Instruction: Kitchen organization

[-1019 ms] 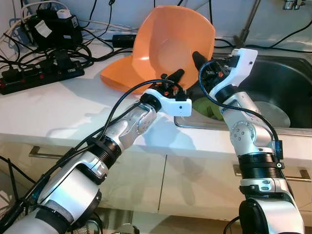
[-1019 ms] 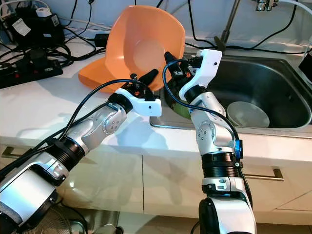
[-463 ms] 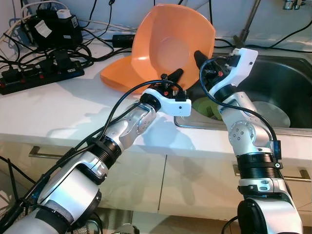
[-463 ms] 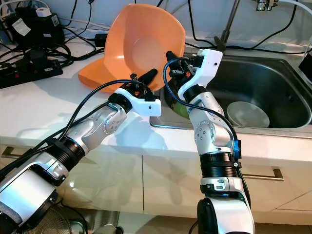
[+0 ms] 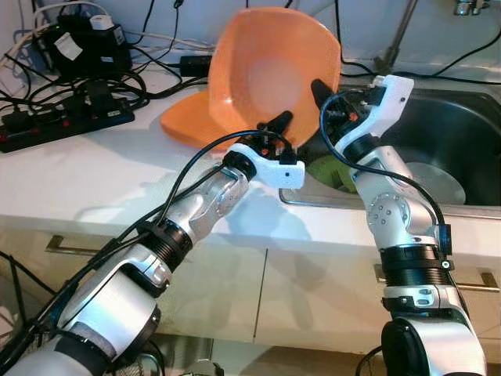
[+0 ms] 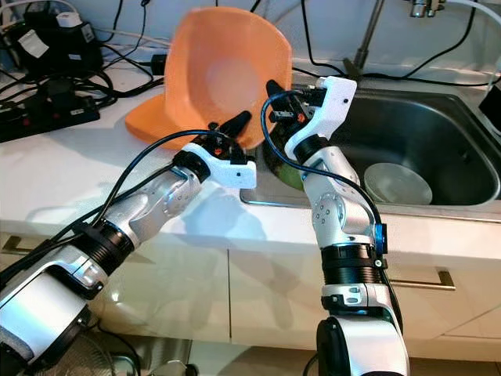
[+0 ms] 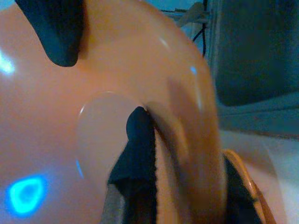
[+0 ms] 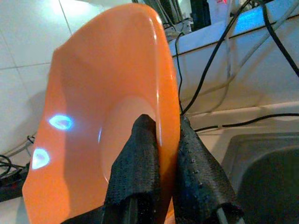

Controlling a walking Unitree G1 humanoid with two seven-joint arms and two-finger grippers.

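**Both end effectors clamped on an upright orange bowl**

In the upper middle of the left eye view, an orange bowl stands nearly on edge, its hollow facing the camera. Below it a second orange dish lies flat on the white bench.

The left end effector grips the bowl's lower rim; its wrist view shows one black finger pressed inside the hollow and the other behind the wall. The right end effector pinches the rim at the bowl's right side, one finger on each face of the wall.

Right of centre, the steel sink holds a pale plate and something green near its front left corner. A black power strip and tangled cables occupy the upper left.
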